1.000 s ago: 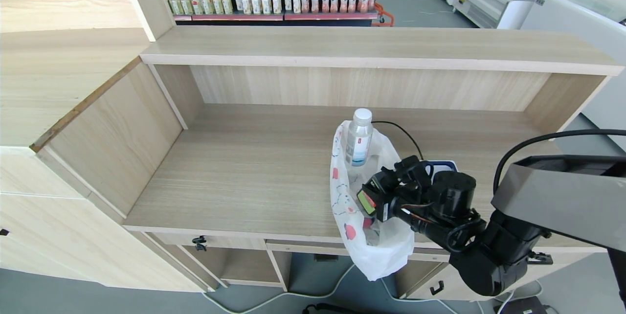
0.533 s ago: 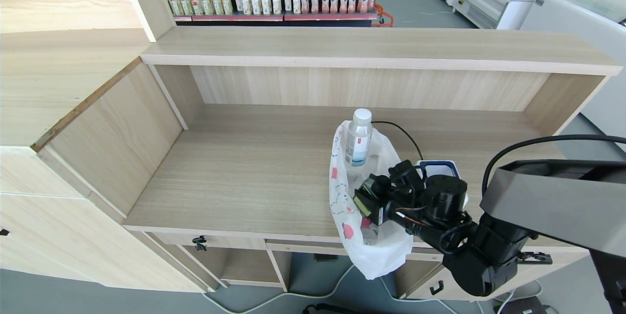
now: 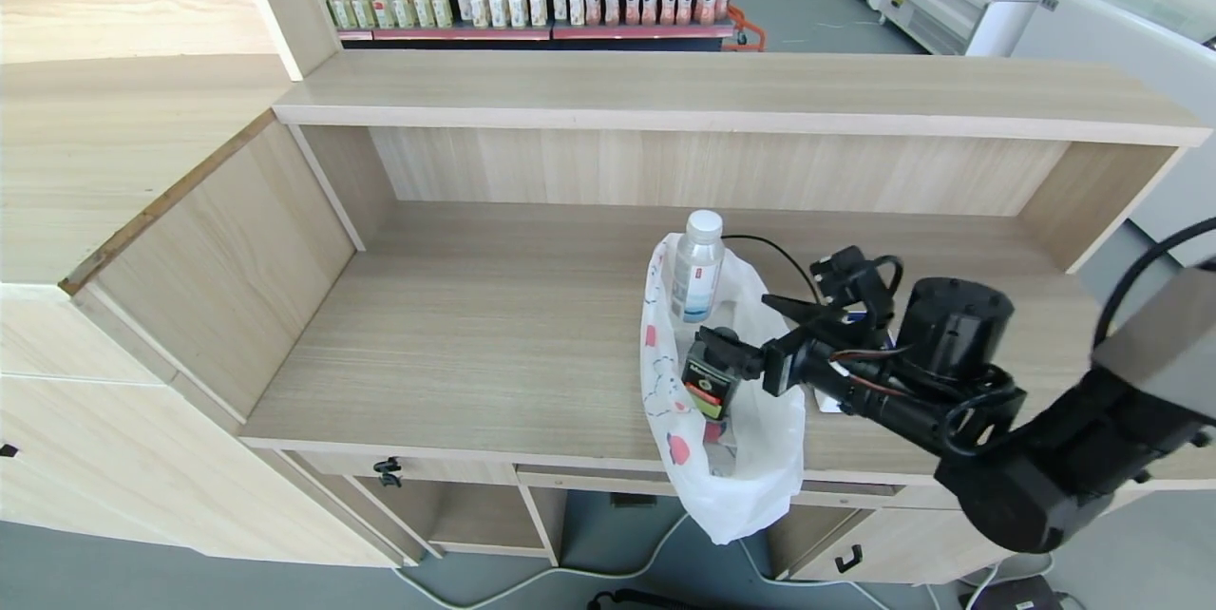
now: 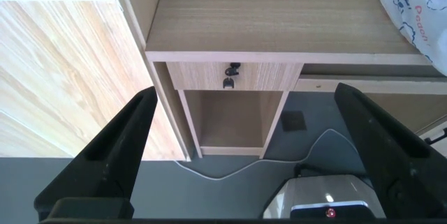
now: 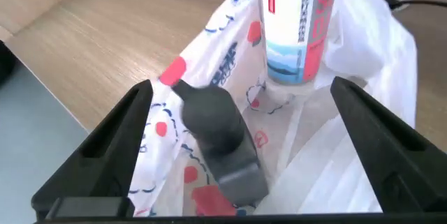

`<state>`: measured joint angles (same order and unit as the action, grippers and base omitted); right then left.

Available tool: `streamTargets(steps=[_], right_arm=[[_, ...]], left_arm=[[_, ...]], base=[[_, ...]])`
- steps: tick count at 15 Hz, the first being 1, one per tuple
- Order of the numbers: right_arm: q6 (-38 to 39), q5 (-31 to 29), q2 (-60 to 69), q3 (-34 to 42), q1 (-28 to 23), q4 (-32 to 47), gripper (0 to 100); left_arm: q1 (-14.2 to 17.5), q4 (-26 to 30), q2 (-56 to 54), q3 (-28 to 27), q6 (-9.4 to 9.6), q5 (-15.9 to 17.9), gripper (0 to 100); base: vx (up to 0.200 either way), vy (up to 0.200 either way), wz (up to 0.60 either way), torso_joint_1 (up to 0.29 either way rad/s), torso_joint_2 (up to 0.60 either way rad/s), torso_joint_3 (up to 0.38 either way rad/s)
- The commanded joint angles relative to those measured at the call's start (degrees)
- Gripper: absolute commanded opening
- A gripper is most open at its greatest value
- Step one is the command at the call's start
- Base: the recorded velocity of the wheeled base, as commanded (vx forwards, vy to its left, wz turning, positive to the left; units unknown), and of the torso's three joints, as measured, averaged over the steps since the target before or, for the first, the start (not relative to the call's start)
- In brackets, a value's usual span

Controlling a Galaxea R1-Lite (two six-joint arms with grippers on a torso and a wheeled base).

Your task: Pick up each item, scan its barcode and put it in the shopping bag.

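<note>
Both sets of fingers apart (left gripper [image 4: 241, 97], right gripper [image 3: 750, 330] over the shopping bag [image 3: 665, 372]); I'd take the slick bottle [image 3: 696, 279] mid-body.

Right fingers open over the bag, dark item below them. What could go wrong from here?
1. The white printed plastic shopping bag sags over the wooden counter's front edge; the dark item with a red and green label adds weight and might drag it off.
2. The right gripper, fingers open, hangs at the bag's mouth; withdrawing may snag the thin plastic.
3. The clear upright water bottle stands close by in the bag; a tug could topple it.
</note>
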<state>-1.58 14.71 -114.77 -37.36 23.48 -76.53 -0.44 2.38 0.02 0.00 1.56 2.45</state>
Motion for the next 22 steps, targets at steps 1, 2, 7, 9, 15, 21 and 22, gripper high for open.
streamTargets(steps=[1,2,7,9,15,21,22], right_arm=[[2.82,0.40,24.51,9.77,-1.77,10.44,100],[2.90,-0.12,28.55,11.00,-2.03,13.51,100],[2.20,-21.75,59.67,20.40,-3.79,39.79,100],[1.58,-25.70,64.76,26.03,-4.41,41.29,100],[-0.26,-14.19,93.59,36.66,-20.49,58.08,100],[-1.40,-13.48,114.69,37.36,-23.13,76.44,100],[-1.23,-13.57,114.69,37.36,-23.13,76.44,100]], left_arm=[[0.00,0.00,-0.02,0.00,0.02,0.01,100],[0.00,0.00,-0.02,0.00,0.02,0.01,100],[0.00,0.00,-0.02,0.00,0.02,0.01,100],[0.00,0.00,-0.02,0.00,0.02,0.01,100],[0.00,0.00,-0.02,0.00,0.02,0.01,100],[0.00,0.00,-0.02,0.00,0.02,0.01,100],[0.00,0.00,-0.02,0.00,0.02,0.01,100]], base=[[0.000,0.000,0.00,0.000,0.00,0.000],[0.000,0.000,0.00,0.000,0.00,0.000],[0.000,0.000,0.00,0.000,0.00,0.000],[0.000,0.000,0.00,0.000,0.00,0.000],[0.000,0.000,0.00,0.000,0.00,0.000],[0.000,0.000,0.00,0.000,0.00,0.000],[0.000,0.000,0.00,0.000,0.00,0.000]])
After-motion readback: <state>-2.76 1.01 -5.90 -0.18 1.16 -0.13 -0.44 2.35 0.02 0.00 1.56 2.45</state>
